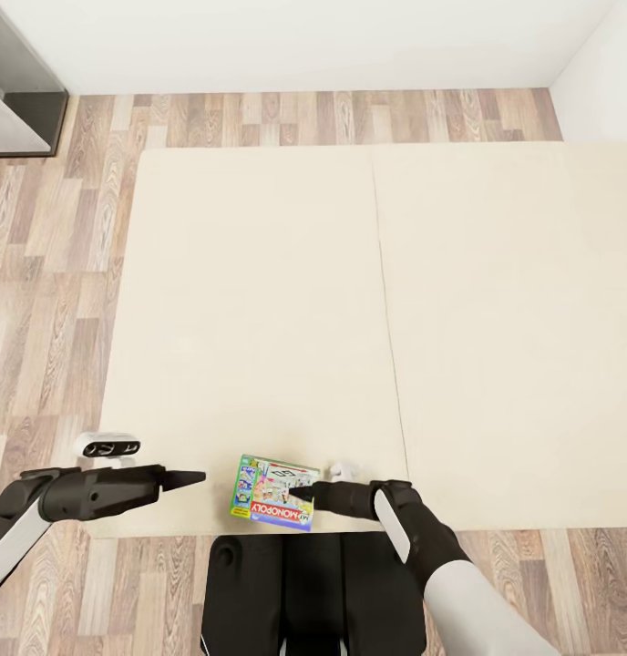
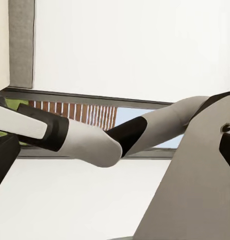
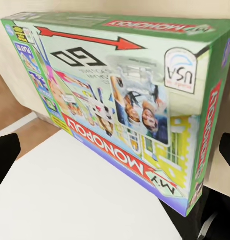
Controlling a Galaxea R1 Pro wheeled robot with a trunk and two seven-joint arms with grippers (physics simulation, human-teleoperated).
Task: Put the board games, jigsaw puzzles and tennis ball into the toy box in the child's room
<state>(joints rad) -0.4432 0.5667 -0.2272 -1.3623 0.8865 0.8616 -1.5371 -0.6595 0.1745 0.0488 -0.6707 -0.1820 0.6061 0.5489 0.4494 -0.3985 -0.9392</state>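
Just lay flat at bed's [image 1: 259,273] near edge: Monopoly board game [image 1: 272,493]; right tool [image 1: 298,493] touching, grip untellable; left tool [image 1: 193,476] beside, open.

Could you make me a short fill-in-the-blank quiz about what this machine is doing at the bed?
1. The flat green Monopoly game box lies on the cream ____.
2. The box sits near the mattress edge ____ to the robot.
3. The arm reaching the box is the robot's ____ arm.
4. The floor around the bed is made of ____ planks.

Missing words: mattress; closest; right; wood
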